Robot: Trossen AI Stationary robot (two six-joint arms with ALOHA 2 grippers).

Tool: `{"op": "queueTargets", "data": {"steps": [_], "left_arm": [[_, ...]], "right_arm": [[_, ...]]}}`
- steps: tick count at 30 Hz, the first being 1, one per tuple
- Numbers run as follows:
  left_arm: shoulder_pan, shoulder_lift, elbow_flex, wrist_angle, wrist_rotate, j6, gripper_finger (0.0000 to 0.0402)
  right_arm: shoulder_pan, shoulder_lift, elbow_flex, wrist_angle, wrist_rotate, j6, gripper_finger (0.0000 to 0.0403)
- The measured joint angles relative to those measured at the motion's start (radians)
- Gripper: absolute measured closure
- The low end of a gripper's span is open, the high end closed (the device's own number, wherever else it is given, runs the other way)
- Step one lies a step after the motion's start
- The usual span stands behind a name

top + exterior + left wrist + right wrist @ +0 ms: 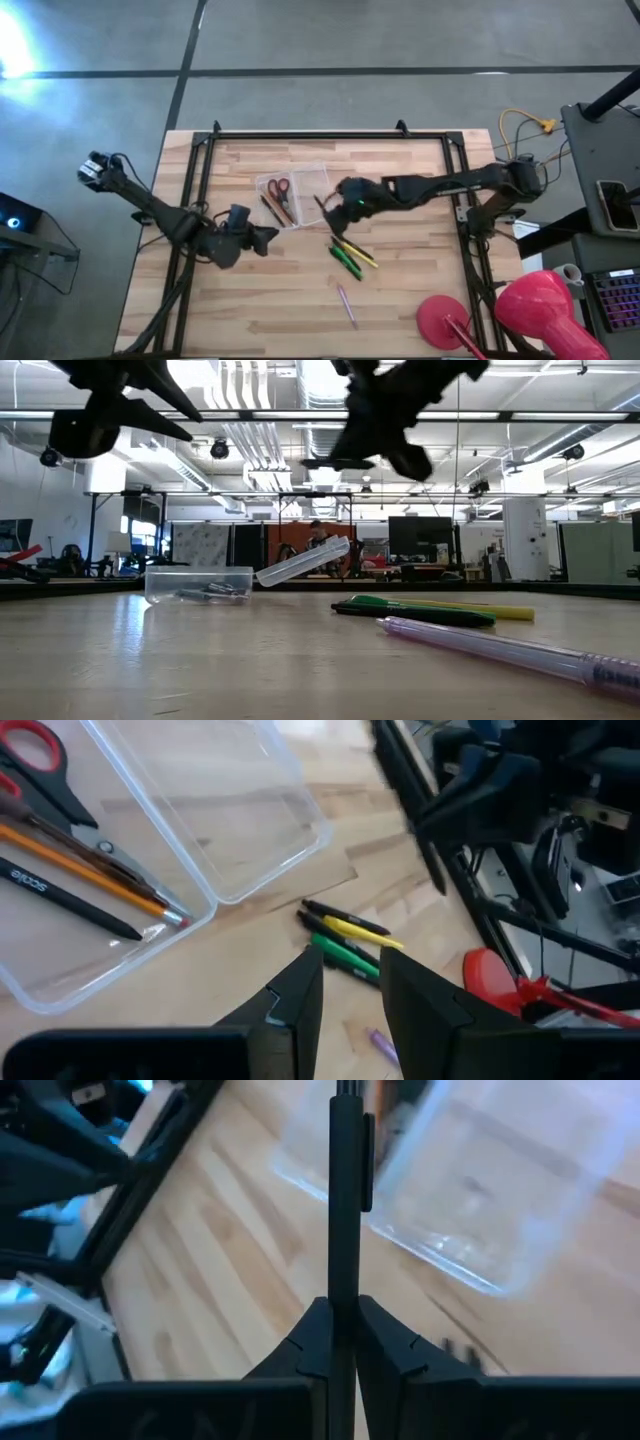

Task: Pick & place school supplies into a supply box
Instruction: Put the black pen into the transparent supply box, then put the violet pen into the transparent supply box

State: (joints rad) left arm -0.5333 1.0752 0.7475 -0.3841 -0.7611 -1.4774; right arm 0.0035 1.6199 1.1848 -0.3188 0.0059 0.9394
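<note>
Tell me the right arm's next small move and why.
Probably carry it sideways toward the clear plastic supply box and stop above its open tray. The right gripper is shut on a thin black pen, lifted off the table beside the box's lid. The tray already holds red-handled scissors and pencils, while the left gripper waits beside the box.

Two dark, jointed arms, cabled wrists

Right hand (pixel 338 1312) clamped, left hand (pixel 350 982) parted.
</note>
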Motion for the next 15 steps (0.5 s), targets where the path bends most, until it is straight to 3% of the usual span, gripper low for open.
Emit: {"op": "queueTargets", "data": {"steps": [7, 9, 15], "left_arm": [[-0.1, -0.005, 0.009, -0.01, -0.124, -0.003, 0.0315], [-0.126, -0.01, 0.024, -0.01, -0.175, -0.001, 0.0315], [-0.191, -0.011, 0.069, -0.016, -0.273, 0.001, 0.0315]], "right_arm": [[-0.087, 0.243, 0.284, 0.016, -0.056, -0.027, 0.0385], [-0.105, 0.34, 0.381, 0.013, -0.066, -0.026, 0.0372], [-0.152, 0.594, 0.7, -0.058, -0.234, 0.005, 0.0308]]}}
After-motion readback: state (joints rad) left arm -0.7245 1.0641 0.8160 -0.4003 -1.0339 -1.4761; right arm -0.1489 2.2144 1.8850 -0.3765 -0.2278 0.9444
